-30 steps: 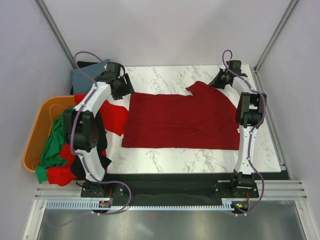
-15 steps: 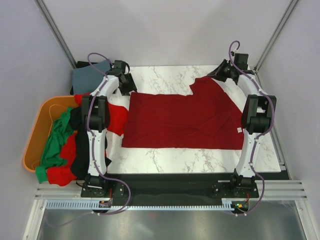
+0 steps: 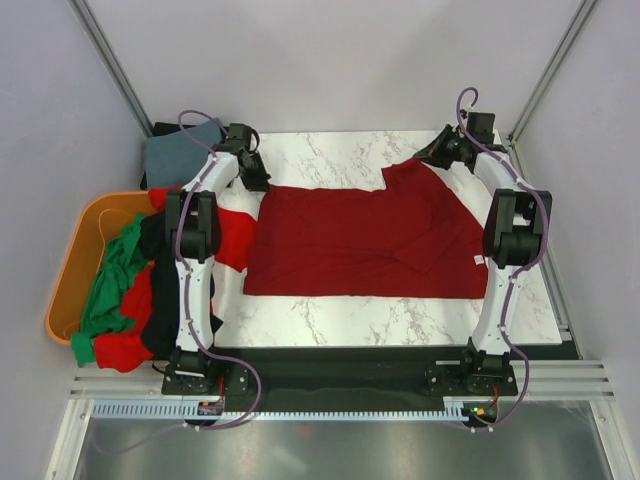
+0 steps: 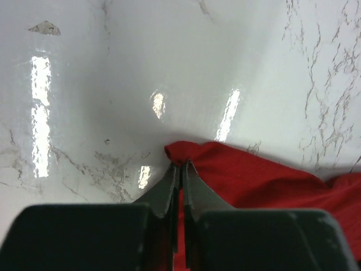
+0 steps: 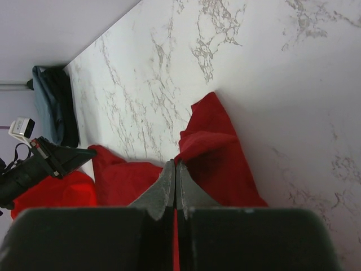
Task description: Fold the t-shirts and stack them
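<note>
A dark red t-shirt (image 3: 360, 235) lies spread flat across the marble table (image 3: 330, 325). My left gripper (image 3: 258, 182) sits at the shirt's far left corner. In the left wrist view the left gripper (image 4: 180, 165) is shut on a small bunched tip of the dark red cloth (image 4: 254, 180). My right gripper (image 3: 432, 160) is at the shirt's far right part, by the raised sleeve. In the right wrist view the right gripper (image 5: 175, 164) is shut on a fold of the dark red cloth (image 5: 220, 164). More t-shirts, green (image 3: 110, 290), bright red (image 3: 232, 235) and black (image 3: 165, 300), are heaped at the left.
An orange tub (image 3: 70, 270) stands off the table's left edge, with the heaped shirts spilling from it onto the table. A grey-blue folded cloth (image 3: 178, 152) lies at the far left corner. Metal frame posts (image 3: 545, 85) rise at the back corners.
Both arms have stretched toward the far edge. The left gripper has shut on the shirt's far left corner. The right gripper stayed shut and shifted the far right part slightly.
</note>
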